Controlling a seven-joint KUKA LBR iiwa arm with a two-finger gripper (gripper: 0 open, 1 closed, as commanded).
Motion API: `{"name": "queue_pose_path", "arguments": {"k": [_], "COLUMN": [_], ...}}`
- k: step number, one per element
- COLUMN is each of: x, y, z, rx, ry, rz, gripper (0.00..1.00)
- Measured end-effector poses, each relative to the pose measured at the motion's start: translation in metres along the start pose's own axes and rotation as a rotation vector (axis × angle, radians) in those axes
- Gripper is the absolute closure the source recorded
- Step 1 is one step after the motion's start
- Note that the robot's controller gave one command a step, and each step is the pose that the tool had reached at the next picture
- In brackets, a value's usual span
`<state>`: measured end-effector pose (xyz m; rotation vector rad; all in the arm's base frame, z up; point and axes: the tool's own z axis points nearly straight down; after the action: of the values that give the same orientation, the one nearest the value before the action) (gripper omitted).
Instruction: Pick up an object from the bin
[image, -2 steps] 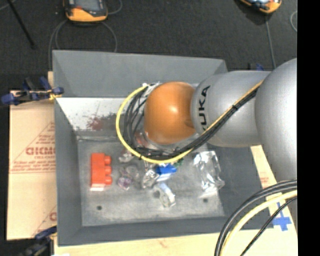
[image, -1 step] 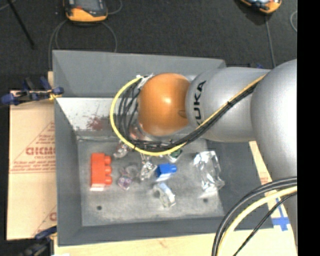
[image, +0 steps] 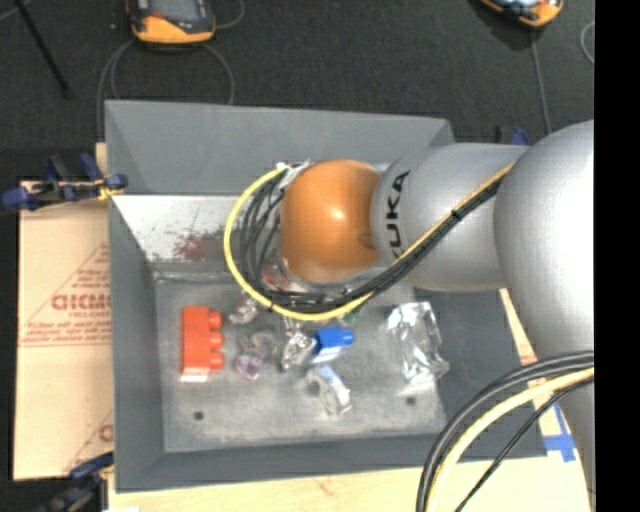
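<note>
the pick looks to be in its early part: nothing can be seen lifted clear of the grey metal bin (image: 135, 330), and every thing in view lies on its floor. the silver arm (image: 470, 220) reaches in from the right. its round orange wrist cover (image: 325, 225), with yellow and black cables looped about it, hangs over the middle of the bin, toward the far side. the gripper (image: 297, 345) sits beneath that cover, low among a small cluster of things. whether its fingers are apart, together or clamped on something i cannot tell, since the cover and the clutter hide them. nearest to it are a small blue plastic block (image: 333, 339) just to its right, a small clear purple-tinted piece (image: 248, 365) to its left, and a clear crumpled plastic piece (image: 330, 390) on the near side. any of these could be the one to pick, and i cannot say which. to the left, apart from the cluster, lies an orange-red studded plastic brick (image: 200, 343), and to the right a crumpled piece of clear shiny wrap (image: 417, 343). by my judgement nearly all of the task is left: closing on one thing and raising it out of the bin.
</note>
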<state>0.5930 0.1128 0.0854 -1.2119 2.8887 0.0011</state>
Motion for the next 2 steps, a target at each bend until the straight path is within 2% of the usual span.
{"name": "queue_pose_path", "arguments": {"k": [1, 2], "x": [0.0080, 0.0115], "y": [-0.0043, -0.0082], "z": [0.0076, 0.0048], "rx": [-0.002, 0.000], "ry": [-0.006, 0.010], "rz": [0.020, 0.020], "gripper": [0.00, 1.00]}}
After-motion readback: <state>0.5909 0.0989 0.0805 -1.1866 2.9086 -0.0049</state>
